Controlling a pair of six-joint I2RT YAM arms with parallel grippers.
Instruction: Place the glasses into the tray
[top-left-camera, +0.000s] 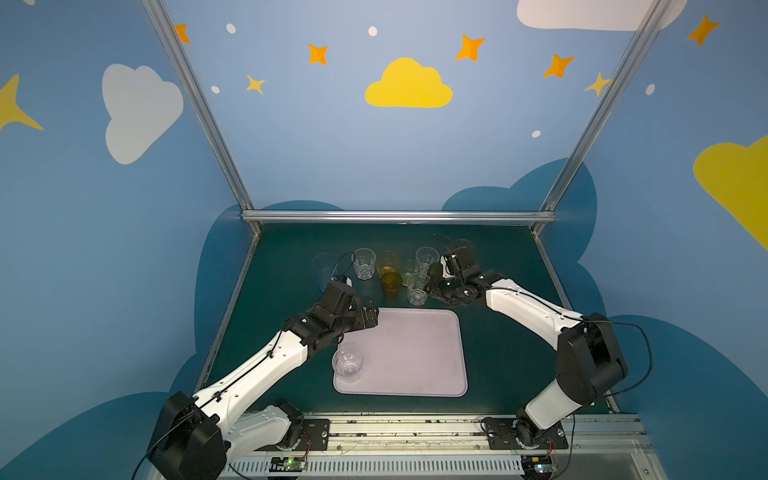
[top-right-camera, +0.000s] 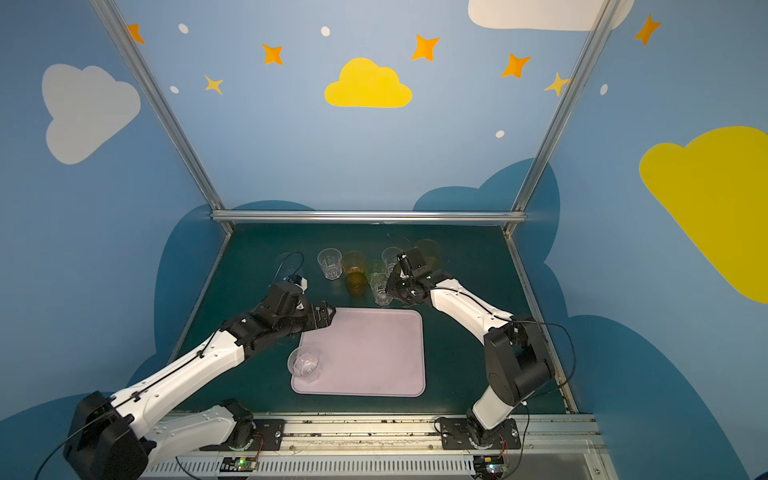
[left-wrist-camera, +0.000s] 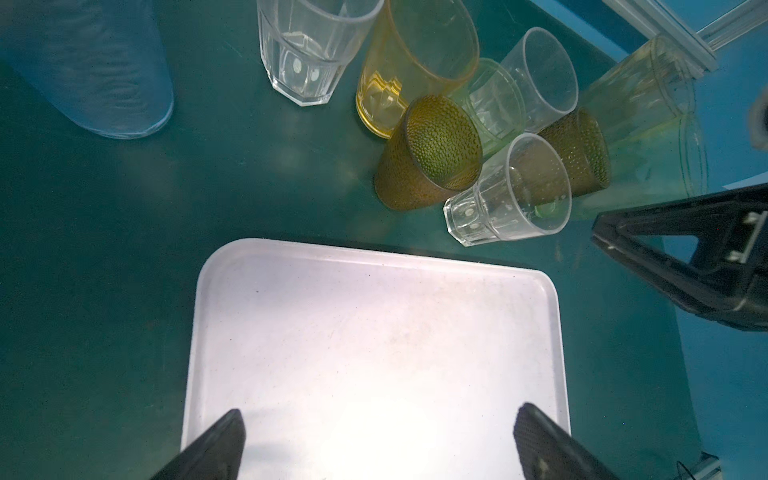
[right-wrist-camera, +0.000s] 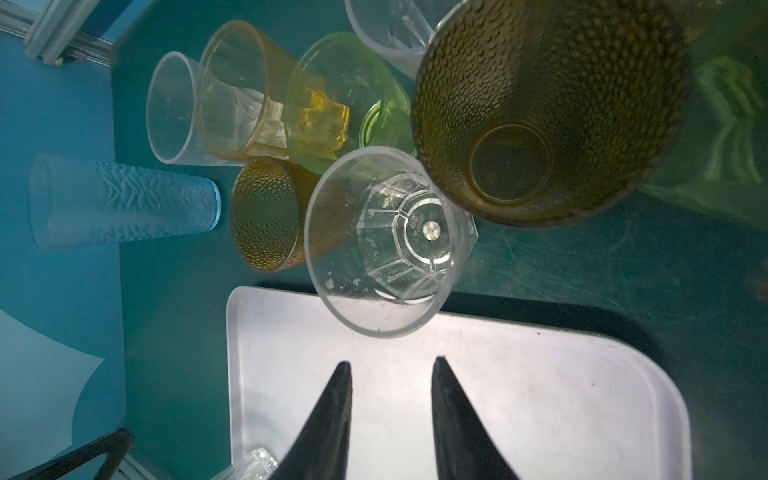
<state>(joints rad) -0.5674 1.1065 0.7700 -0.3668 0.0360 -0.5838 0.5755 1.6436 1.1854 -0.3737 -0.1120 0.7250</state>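
Soft, even light fills both top views, where the frame posts (top-left-camera: 199, 108) splay at the edges. In the wrist views the tray (left-wrist-camera: 374, 332) glares near-white, while the close amber glass (right-wrist-camera: 548, 112) blurs.

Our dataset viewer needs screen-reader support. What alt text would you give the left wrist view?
The open left gripper hovers over a pale lilac tray. Past its rim, upright tumblers crowd the green table: clear faceted, orange, green, dimpled brown; a tall pale blue glass stands apart.
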